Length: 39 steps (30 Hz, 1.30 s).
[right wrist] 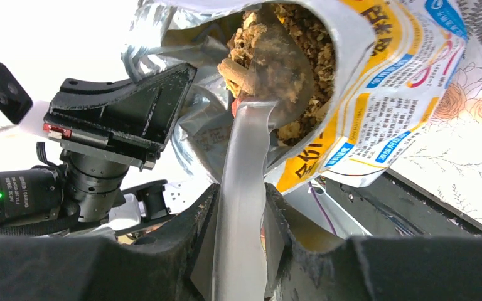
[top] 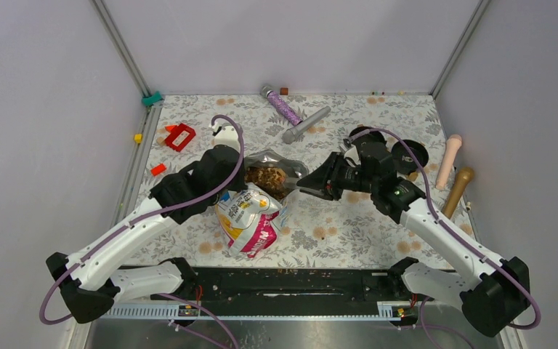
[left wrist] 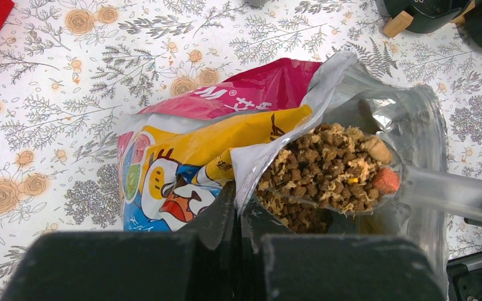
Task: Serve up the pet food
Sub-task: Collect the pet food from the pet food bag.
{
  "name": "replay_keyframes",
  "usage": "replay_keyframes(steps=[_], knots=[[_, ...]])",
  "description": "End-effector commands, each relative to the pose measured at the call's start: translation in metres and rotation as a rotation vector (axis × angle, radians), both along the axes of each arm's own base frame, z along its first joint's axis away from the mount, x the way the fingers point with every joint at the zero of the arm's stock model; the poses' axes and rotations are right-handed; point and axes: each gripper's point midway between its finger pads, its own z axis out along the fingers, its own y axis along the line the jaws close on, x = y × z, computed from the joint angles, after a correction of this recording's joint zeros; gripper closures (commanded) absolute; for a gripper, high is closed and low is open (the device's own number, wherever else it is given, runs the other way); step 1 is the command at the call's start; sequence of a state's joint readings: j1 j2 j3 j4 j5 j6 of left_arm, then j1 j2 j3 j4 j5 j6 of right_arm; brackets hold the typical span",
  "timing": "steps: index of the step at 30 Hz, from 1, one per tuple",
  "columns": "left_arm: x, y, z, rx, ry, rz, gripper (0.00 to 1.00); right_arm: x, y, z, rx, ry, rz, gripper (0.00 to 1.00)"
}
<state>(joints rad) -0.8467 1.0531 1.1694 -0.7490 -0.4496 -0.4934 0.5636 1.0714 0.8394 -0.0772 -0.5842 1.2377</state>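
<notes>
Pet food: heaped in 1 scoop, inside open bag, mid counter.
Left end effector: pinched shut on bag lip.
Right end effector: part closed around scoop handle.
Handling: lift level and slow; keep lip pulled back; clear bag mouth before turning.

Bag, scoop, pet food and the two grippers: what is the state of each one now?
bag, standing tilted, mouth open.
scoop, bowl inside the bag, heaped with pet food.
pet food, partly in the scoop, rest in the bag.
left gripper, shut on the bag's rim.
right gripper, shut on the scoop's handle.
</notes>
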Motion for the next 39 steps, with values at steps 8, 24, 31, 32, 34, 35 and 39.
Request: replay_keyframes(steps=[8, 24, 31, 32, 34, 35, 39], knots=[[0.001, -0.007, 0.030, -0.100, -0.077, -0.009, 1.00, 0.001, -0.012, 0.046, 0.164, -0.040, -0.039, 1.00], [0.001, -0.007, 0.029, -0.102, -0.076, -0.001, 1.00, -0.020, -0.021, 0.066, 0.233, -0.055, 0.009, 1.00], [0.002, -0.006, 0.028, -0.108, -0.077, 0.010, 1.00, -0.027, -0.018, 0.075, 0.286, -0.074, 0.068, 1.00], [0.002, -0.006, 0.028, -0.109, -0.077, 0.013, 1.00, -0.028, -0.018, 0.076, 0.285, -0.077, 0.073, 1.00], [0.003, -0.006, 0.026, -0.110, -0.070, 0.020, 1.00, -0.032, -0.018, 0.078, 0.283, -0.093, 0.094, 1.00], [0.003, -0.007, 0.026, -0.112, -0.068, 0.021, 1.00, -0.033, -0.018, 0.079, 0.282, -0.104, 0.105, 1.00], [0.002, -0.010, 0.025, -0.121, -0.059, 0.013, 1.00, -0.036, -0.019, 0.080, 0.281, -0.121, 0.118, 1.00]])
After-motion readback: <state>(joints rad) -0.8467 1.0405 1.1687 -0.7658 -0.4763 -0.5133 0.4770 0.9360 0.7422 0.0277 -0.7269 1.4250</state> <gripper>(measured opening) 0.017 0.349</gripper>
